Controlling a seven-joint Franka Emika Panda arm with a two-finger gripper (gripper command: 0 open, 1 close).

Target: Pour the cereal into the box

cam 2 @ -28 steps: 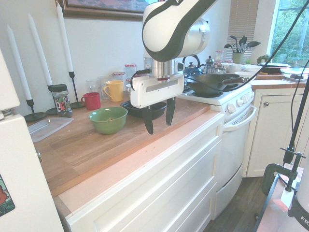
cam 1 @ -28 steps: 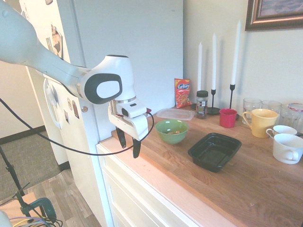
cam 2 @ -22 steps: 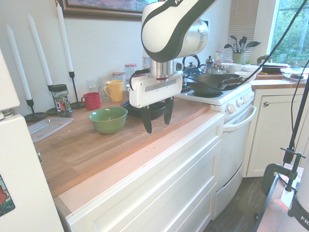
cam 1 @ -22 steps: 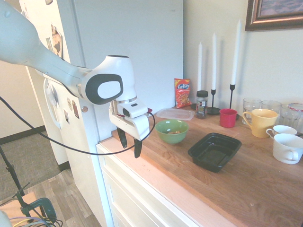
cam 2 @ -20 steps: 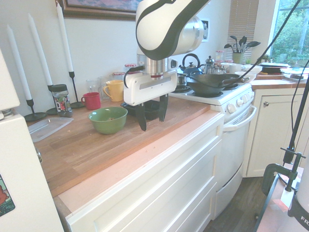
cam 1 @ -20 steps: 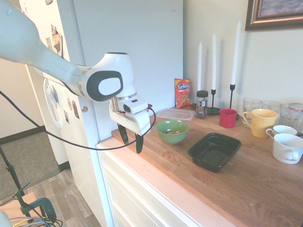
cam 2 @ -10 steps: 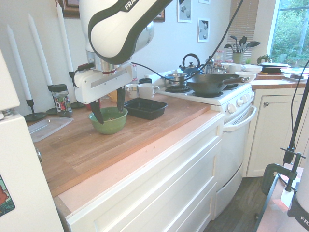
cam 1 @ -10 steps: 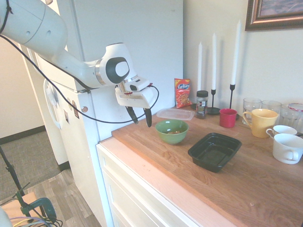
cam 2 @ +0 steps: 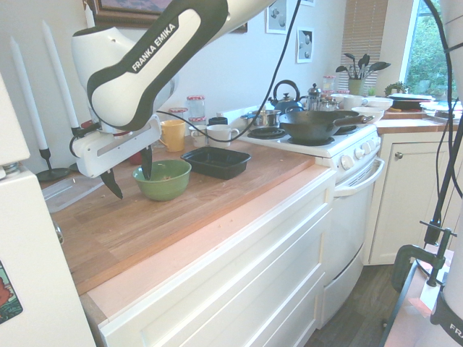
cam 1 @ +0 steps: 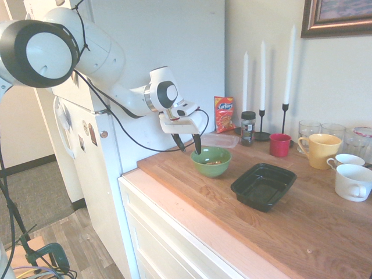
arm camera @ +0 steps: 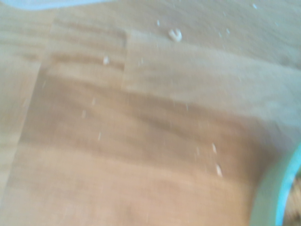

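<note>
The tool (cam 1: 189, 145) is hung over the near-fridge side of the round green ceramic bowl (cam 1: 211, 161), its two dark fingers spread wide and nothing gripped. One finger looks lined up over the bowl's rim, the other just outside it, so the bowl lies a touch toward the stove side of the tool. The light-brown flaky cereal (cam 1: 214, 161) is sat in the bowl's bottom. The shallow black rectangular plastic box (cam 1: 263, 185) is parked further along the wooden desk (cam 1: 302, 221), beyond the bowl, close but apart. Compared with half a second back, the tool has been carried toward the fridge end.
</note>
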